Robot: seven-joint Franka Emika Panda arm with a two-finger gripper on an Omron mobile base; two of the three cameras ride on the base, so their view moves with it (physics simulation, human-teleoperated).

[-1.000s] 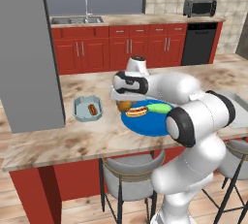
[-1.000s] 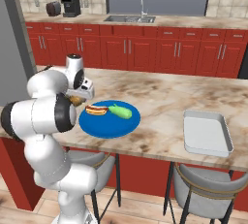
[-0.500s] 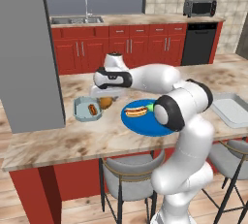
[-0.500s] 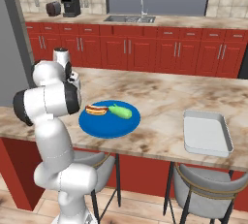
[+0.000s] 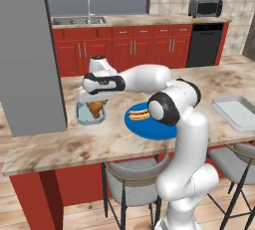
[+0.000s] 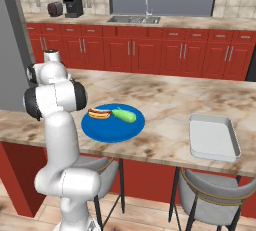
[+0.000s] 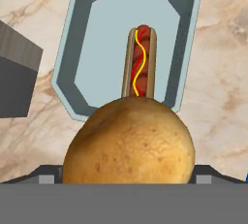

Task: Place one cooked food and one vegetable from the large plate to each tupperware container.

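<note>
1. Left base view: the arm has swung leftward from over the large plate and its gripper now hangs above the small container near the grey pillar. A brown potato sits under the hand, so the vegetable for this tub appears ready to be dropped. A hot dog is still on the plate, and the rectangular tray waits well apart at the counter's right end.

2. Right base view: the arm's upper links have turned toward the pillar side. The plate carries a hot dog and a green vegetable side by side, which I judge to be the tray's share.

3. Hand view: the potato is close to the camera, directly above the cut-corner container, which already holds a hot dog. The fingers are hidden behind the potato; they appear clamped on it, since it hangs there unsupported.
</note>
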